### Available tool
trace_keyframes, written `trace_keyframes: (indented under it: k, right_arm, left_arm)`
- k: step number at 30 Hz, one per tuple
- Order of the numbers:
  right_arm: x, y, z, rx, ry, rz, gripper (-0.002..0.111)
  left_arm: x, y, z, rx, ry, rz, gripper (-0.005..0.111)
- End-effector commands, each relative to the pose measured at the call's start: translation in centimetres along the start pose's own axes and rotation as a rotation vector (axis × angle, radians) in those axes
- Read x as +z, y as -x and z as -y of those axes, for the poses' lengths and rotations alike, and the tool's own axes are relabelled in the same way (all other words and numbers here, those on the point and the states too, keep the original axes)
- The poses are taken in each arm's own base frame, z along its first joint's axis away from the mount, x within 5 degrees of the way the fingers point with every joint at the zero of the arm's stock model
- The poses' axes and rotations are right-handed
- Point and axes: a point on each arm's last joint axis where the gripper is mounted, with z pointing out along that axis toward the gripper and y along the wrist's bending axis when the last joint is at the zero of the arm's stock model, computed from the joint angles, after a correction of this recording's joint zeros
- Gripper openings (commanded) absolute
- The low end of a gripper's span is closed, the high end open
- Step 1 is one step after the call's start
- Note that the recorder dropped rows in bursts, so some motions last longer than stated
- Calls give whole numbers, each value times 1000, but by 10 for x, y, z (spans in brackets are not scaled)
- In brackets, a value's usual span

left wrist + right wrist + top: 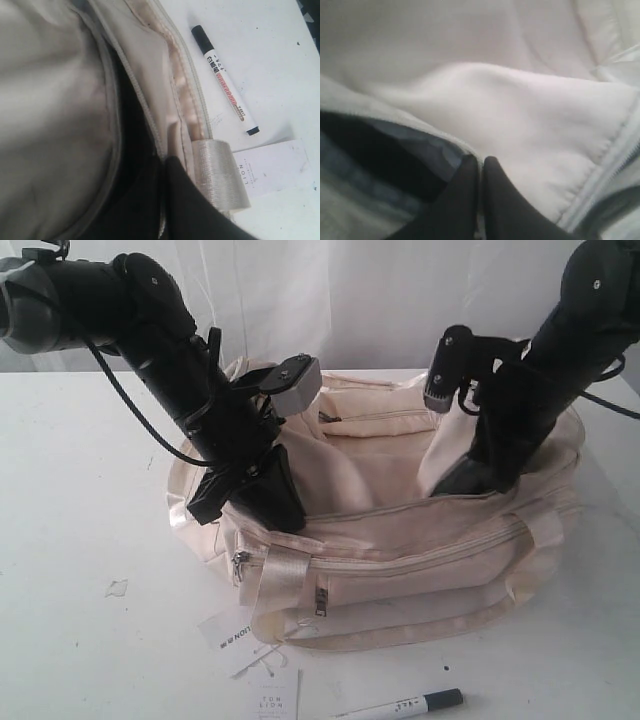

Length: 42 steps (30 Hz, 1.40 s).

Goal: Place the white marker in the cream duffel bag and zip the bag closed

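While the left gripper was clamped almost shut on the left rim of the cream duffel bag and the right gripper likewise pinched fabric at its right rim, the white marker lay outside on the table, on the near side of the bag, just right of the paper tags.

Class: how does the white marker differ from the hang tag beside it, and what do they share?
The white marker is a slim barrel; the hang tag is a flat card. The marker has a black cap and red print; the tag only faint grey lettering. Both are white and lie on the table.
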Motion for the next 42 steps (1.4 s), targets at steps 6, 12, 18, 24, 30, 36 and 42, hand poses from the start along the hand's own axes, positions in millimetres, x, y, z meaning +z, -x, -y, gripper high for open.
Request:
trace_keyframes:
  k: [6,12,18,24,30,36,42]
  right_arm:
    - [-12,23,40,277,-423,344,0]
    - [-13,32,62,446,-613,587,0]
    - [11,28,77,447,-755,693,0]
    - [31,6,99,570,-853,800,0]
    - [38,-4,136,741,-840,894,0]
    - [42,-8,174,897,-799,943,0]
    - [58,-6,200,947,-788,958,0]
  left_arm:
    - [-3,5,10,2,-65,16,0]
    - [-3,4,10,-18,-67,7,0]
    - [-3,4,10,-45,-69,3,0]
    - [-3,3,10,-44,-66,-10,0]
    - [-3,2,10,-44,-65,-13,0]
    - [-3,2,10,-60,-63,-14,0]
    - [-3,2,10,-59,-63,-17,0]
